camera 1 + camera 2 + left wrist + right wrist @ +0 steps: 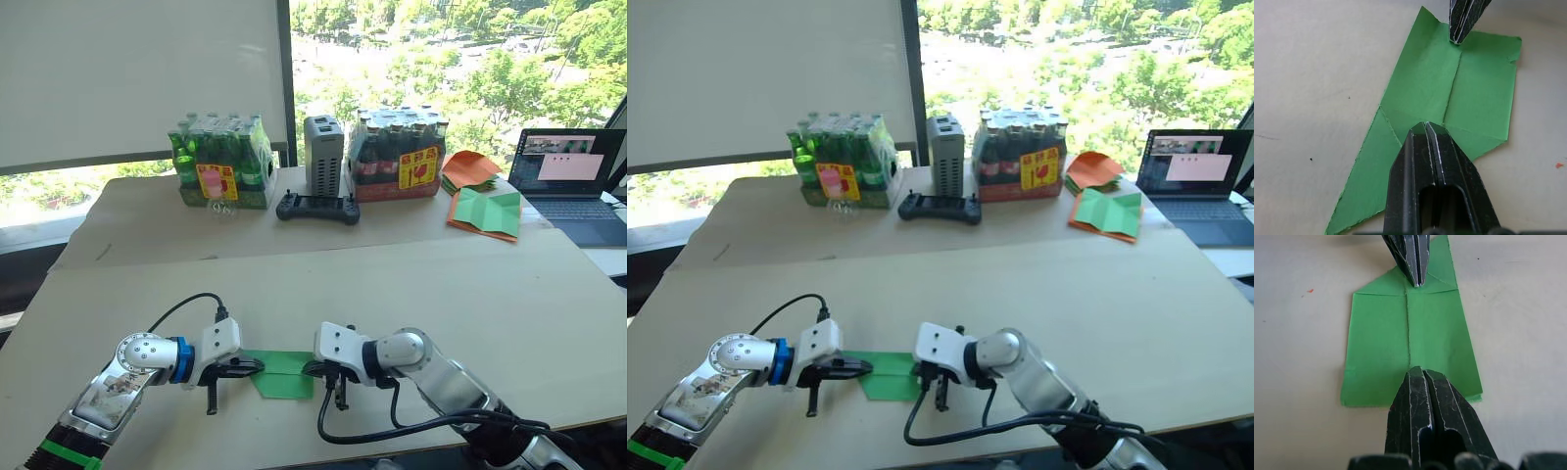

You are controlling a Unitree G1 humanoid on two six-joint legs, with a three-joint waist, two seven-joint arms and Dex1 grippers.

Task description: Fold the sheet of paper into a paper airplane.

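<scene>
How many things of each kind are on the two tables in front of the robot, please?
Shrink-wrapped bottle packs: 2, green bottles and dark bottles
Green sheet of paper, partly folded: 1
Orange papers: 1 stack
Green sheet edged with orange: 1
Grey box: 1
Black handheld controller: 1
Laptop: 1
Total: 8

The sheet of paper was plain bright green on a pale beige tabletop. Both end effectors had black fingers. Farther back lay orange papers, a green sheet edged with orange, and green bottles with a red-and-yellow label.
</scene>
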